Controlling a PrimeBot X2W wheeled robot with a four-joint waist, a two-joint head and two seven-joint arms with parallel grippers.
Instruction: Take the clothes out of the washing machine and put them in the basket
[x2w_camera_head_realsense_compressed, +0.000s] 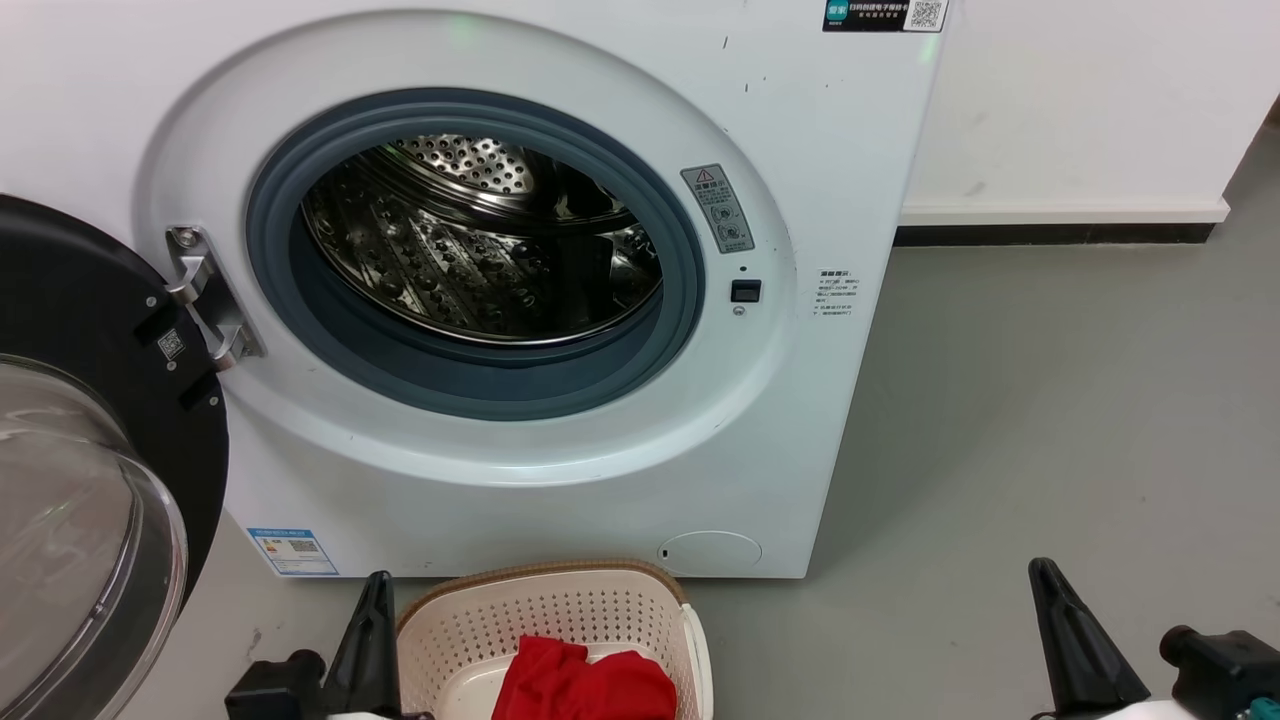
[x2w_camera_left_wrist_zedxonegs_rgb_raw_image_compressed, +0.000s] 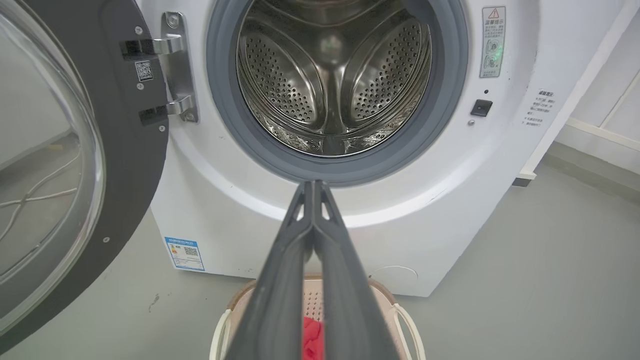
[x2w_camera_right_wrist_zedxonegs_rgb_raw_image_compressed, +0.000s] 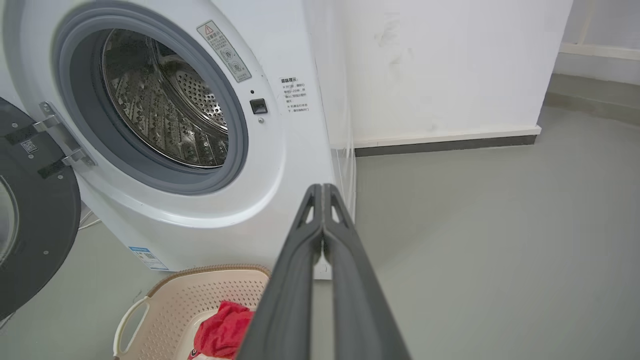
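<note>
The head view looks forward and down at the front of the washer (x2w_camera_head_realsense_compressed: 560, 480) from close by, with the basket (x2w_camera_head_realsense_compressed: 560, 610) at its bottom edge. The left wrist view sits lower and faces the drum (x2w_camera_left_wrist_zedxonegs_rgb_raw_image_compressed: 330, 80) almost straight on. The right wrist view stands off to the right and sees the washer at a slant, with floor (x2w_camera_right_wrist_zedxonegs_rgb_raw_image_compressed: 500, 225) and wall (x2w_camera_right_wrist_zedxonegs_rgb_raw_image_compressed: 450, 65) beside it. All three share the drum, the door (x2w_camera_head_realsense_compressed: 90, 330) and the basket.

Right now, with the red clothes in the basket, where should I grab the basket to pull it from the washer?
Probably the basket by its right-hand white side handle: it loops out from the rim, leaving a gap to hook. Come from the open floor beside it with the right gripper, shut now, so open first.
</note>
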